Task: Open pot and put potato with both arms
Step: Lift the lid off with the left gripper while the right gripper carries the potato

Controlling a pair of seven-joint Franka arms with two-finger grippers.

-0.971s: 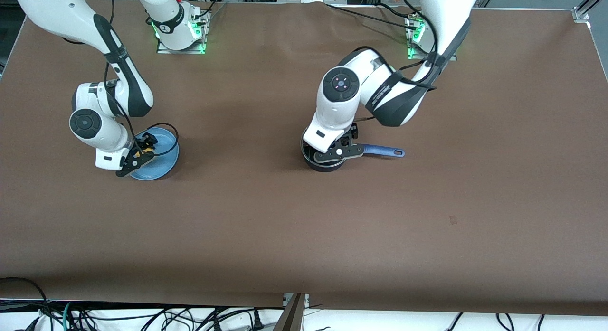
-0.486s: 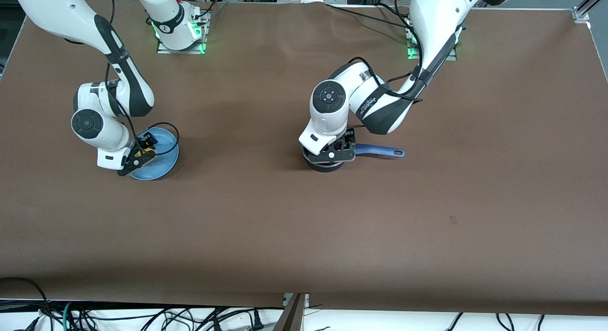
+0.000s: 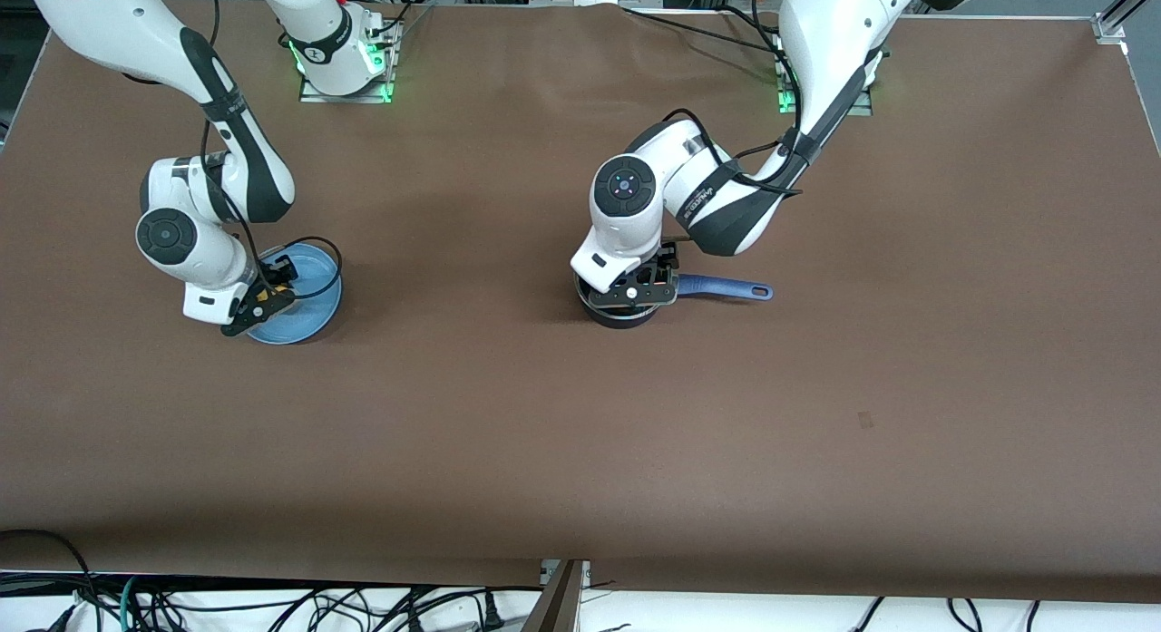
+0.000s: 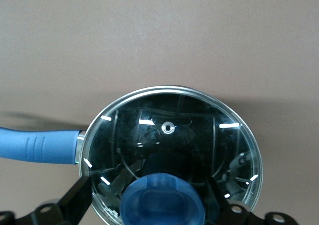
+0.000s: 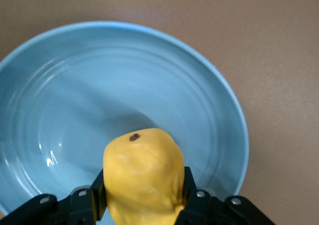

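The black pot [image 3: 621, 316] stands mid-table with its blue handle [image 3: 726, 288] pointing toward the left arm's end. Its clear glass lid [image 4: 169, 130] is on it. My left gripper [image 3: 635, 292] is low over the lid, open, with one finger on each side of the blue knob [image 4: 162, 202], apart from it. The yellow potato [image 5: 142, 175] is in the light-blue plate [image 3: 313, 296] toward the right arm's end. My right gripper [image 3: 266, 298] is shut on the potato, just above the plate's floor [image 5: 124, 85].
Brown table surface lies all round the pot and the plate. The two arm bases [image 3: 345, 61] [image 3: 816, 70] stand farthest from the front camera. Cables hang along the table's front edge [image 3: 272, 605].
My left arm has come down and drawn in over the pot, bringing its gripper lower around the lid's knob. My right gripper has closed on the potato in the plate.
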